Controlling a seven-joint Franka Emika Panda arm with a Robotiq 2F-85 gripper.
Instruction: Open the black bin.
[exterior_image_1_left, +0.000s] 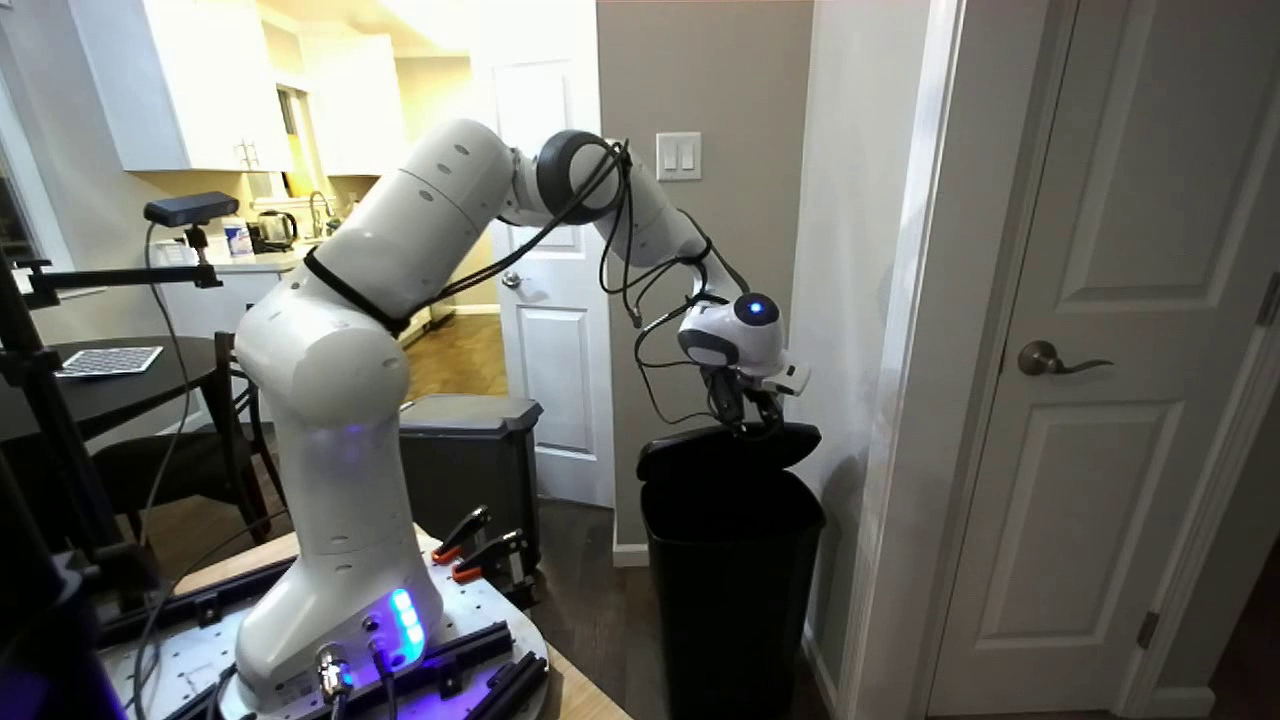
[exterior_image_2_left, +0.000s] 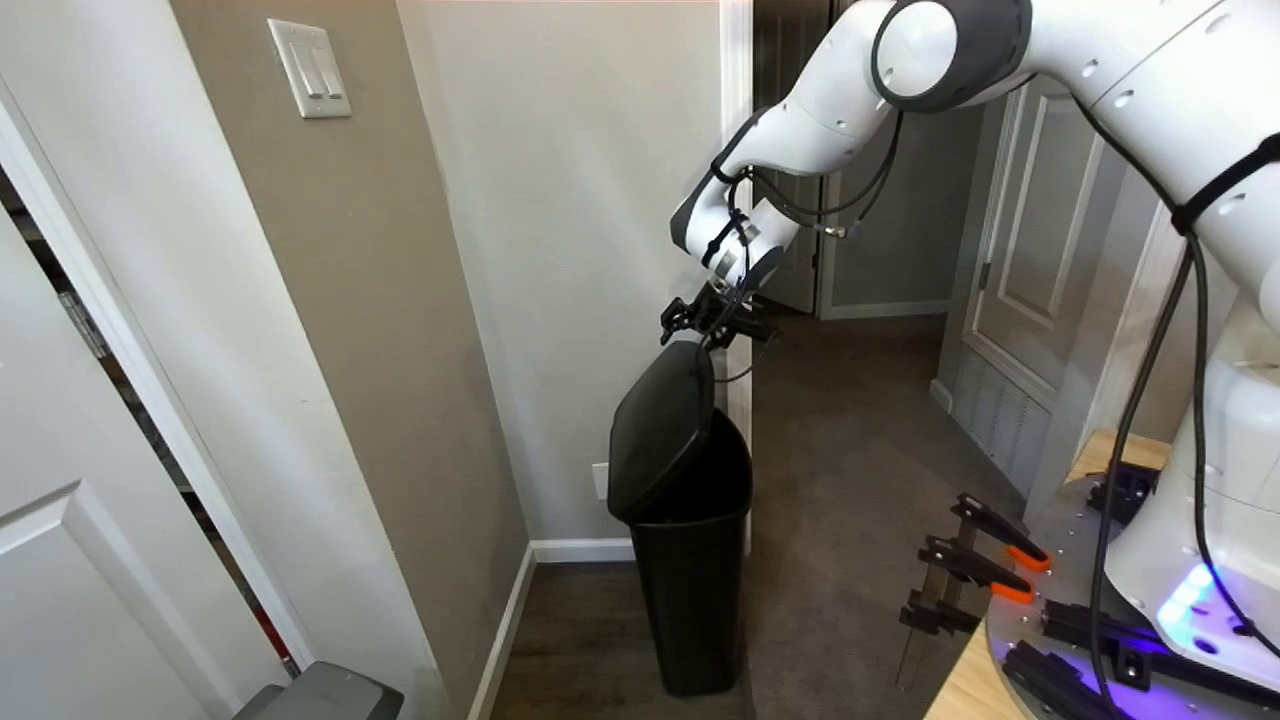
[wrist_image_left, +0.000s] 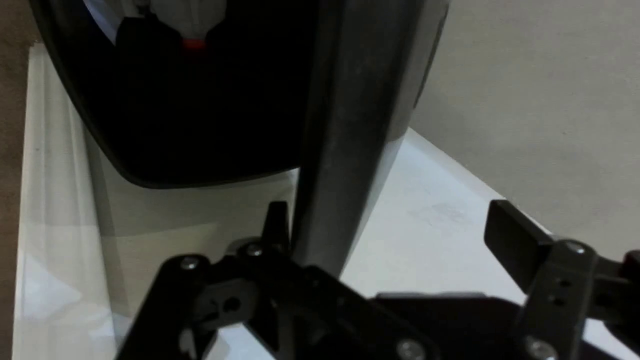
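The black bin (exterior_image_1_left: 735, 610) stands on the floor against the wall and also shows in an exterior view (exterior_image_2_left: 690, 610). Its lid (exterior_image_2_left: 662, 430) is hinged up at a steep tilt, and the mouth is uncovered. My gripper (exterior_image_2_left: 712, 325) is at the raised lid's top edge in both exterior views (exterior_image_1_left: 748, 415). In the wrist view, my gripper (wrist_image_left: 390, 222) has its fingers wide apart. The lid (wrist_image_left: 350, 140) passes between them, close beside the left finger, with a wide gap to the right finger. I cannot tell if that finger touches it.
Pale and red contents (wrist_image_left: 192, 25) show inside the bin. A wall with a light switch (exterior_image_1_left: 679, 156) is behind the bin. A grey lidded bin (exterior_image_1_left: 470, 450) stands near the white door (exterior_image_1_left: 550, 350). Clamps (exterior_image_2_left: 975, 560) stick out from the robot's table edge.
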